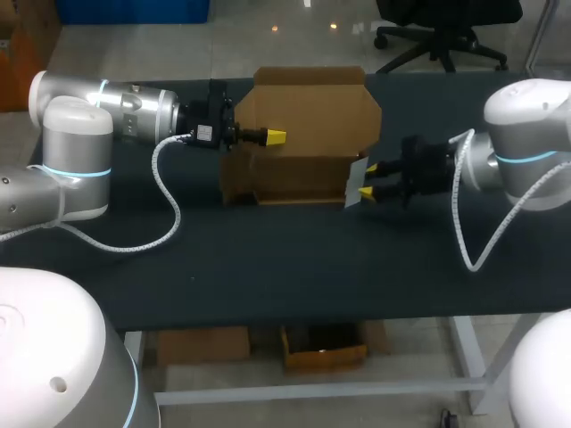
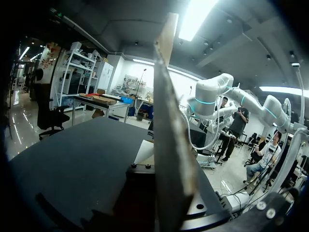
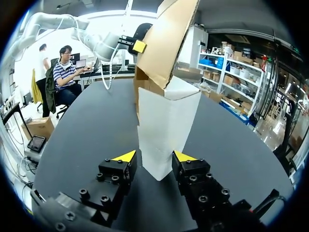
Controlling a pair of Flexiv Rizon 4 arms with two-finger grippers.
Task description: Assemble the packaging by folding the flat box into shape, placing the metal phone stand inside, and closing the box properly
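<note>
cardboard of the half-folded brown box point(image 2: 170, 145) crosses the left wrist view edge-on; the left gripper point(image 1: 275, 136) shows from overhead and in the right wrist view, grip impossible to tell. the right wrist view shows the right gripper point(image 3: 154, 155) spread astride the white end flap point(image 3: 164, 121). the box lies far-centre on the black table point(image 1: 268, 259), long axis left-right, lid point(image 1: 308, 102) raised.

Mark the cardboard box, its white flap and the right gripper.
cardboard box point(image 1: 308, 116), head view, on its brown back panel.
white flap point(image 3: 164, 125), right wrist view, middle of its face.
right gripper point(image 3: 154, 155), right wrist view, midway between its yellow tips.
</note>
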